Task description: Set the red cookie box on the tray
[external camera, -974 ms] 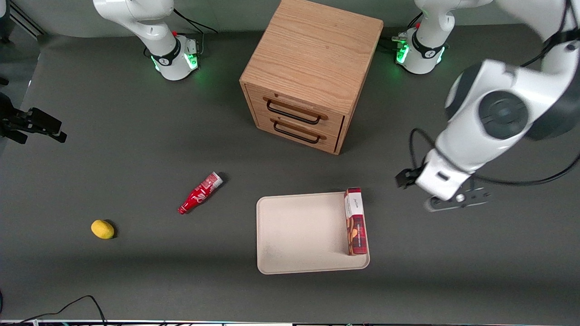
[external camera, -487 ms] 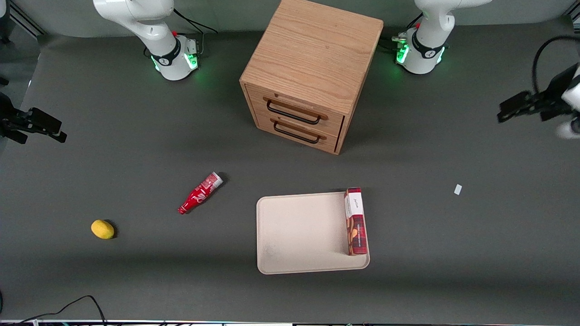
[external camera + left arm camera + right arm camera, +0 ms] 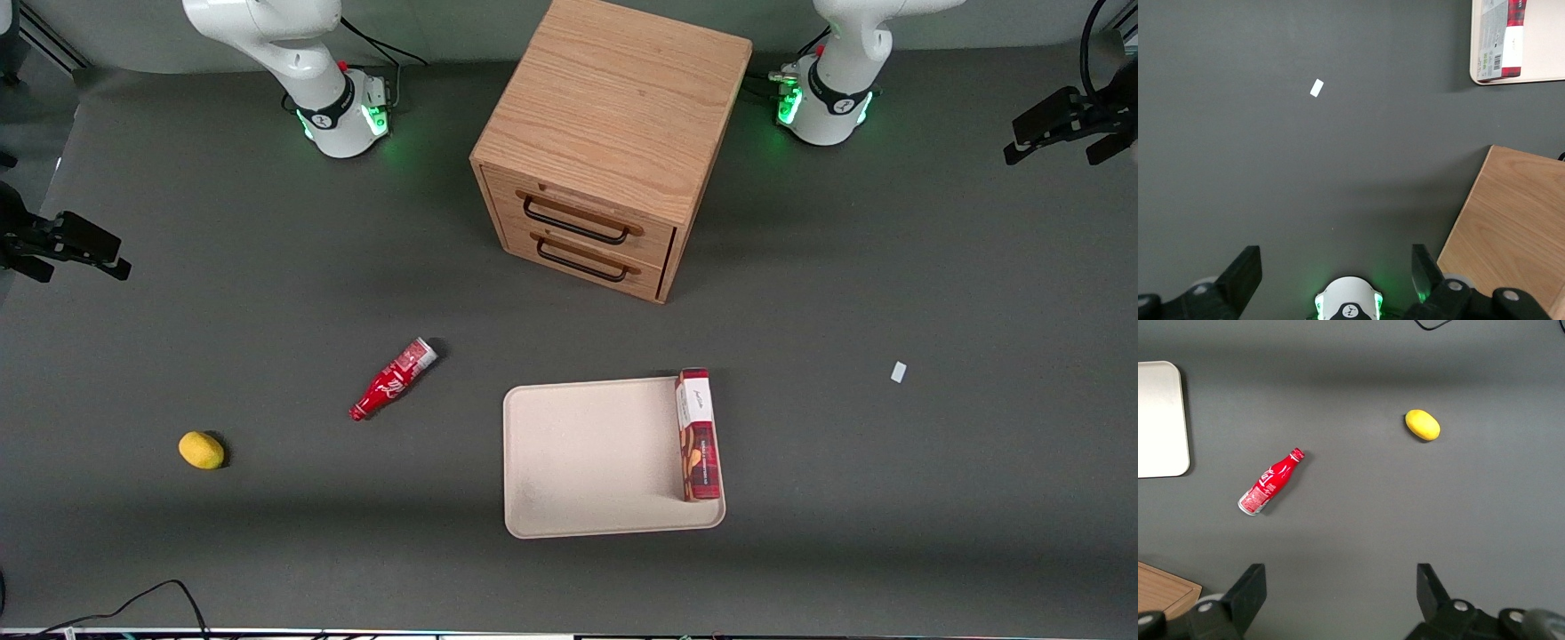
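The red cookie box [image 3: 696,436] lies flat on the cream tray [image 3: 587,462], along the tray's rim on the working arm's side, with its white end panel pointing toward the cabinet. My gripper [image 3: 1065,132] hangs high at the working arm's end of the table, well apart from the box and farther from the front camera. In the left wrist view the gripper [image 3: 1336,265] is open, with only dark table and a white robot base between its fingers. That view also catches the box [image 3: 1503,40] and a corner of the tray [image 3: 1546,40].
A wooden two-drawer cabinet [image 3: 613,142] stands mid-table, farther from the front camera than the tray. A small red bottle [image 3: 392,380] and a lemon [image 3: 202,450] lie toward the parked arm's end. A white paper scrap [image 3: 899,372] lies on the mat between tray and gripper.
The arm has pulled away from beside the tray, rising and swinging out to its own end of the table. The box stays on the tray, unmoved.
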`<control>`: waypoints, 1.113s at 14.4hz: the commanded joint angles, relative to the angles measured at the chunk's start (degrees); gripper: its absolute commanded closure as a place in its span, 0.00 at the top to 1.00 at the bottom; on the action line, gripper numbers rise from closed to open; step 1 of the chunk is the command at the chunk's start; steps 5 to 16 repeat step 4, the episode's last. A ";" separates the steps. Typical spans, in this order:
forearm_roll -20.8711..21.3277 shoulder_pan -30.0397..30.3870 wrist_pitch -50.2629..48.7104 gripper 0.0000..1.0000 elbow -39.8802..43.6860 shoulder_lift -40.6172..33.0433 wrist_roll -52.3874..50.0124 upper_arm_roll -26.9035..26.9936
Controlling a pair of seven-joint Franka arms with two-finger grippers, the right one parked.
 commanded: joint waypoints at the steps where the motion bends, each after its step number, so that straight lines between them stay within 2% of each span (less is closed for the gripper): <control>1: 2.41 -0.85 -1.37 1.00 1.90 1.43 0.98 0.34; 4: 2.50 -0.93 -4.80 1.00 7.61 5.30 0.89 0.25; 16: 2.50 -0.93 -4.80 1.00 7.61 5.30 0.89 0.25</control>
